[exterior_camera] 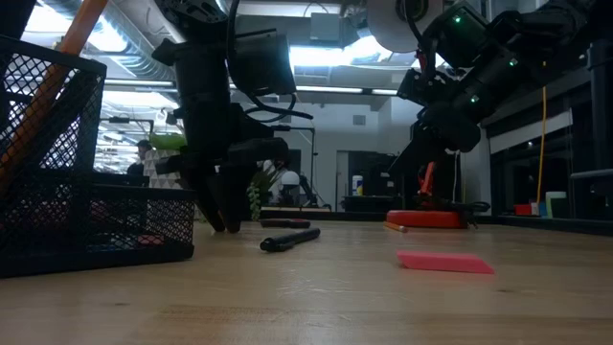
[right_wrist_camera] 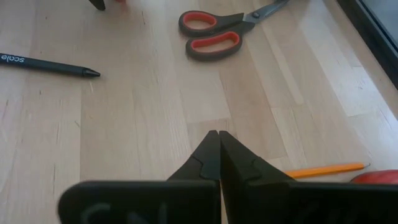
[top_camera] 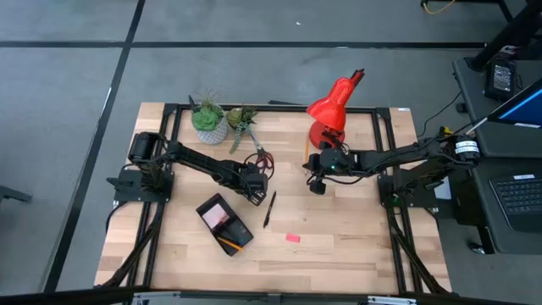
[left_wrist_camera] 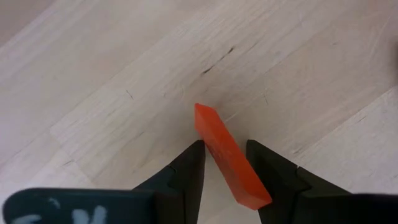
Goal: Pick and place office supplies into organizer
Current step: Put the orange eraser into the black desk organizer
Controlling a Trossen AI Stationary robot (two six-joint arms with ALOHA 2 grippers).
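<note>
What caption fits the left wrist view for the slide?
Left pincer straddling a small red eraser lying on the wooden table, fingers either side of it.

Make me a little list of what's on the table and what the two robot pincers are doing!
left pincer: down at the table by the organizer, fingers either side of a small red eraser, not yet tight on it
right pincer: shut, empty, hovering near the red lamp
organizer: black tray, front left, holding a pink pad and a pencil
black pen: loose on the wood
scissors: red handles, lying flat
pink sticky pad: loose, front middle
orange pencil: by the lamp base
plants: two pots at the back
</note>
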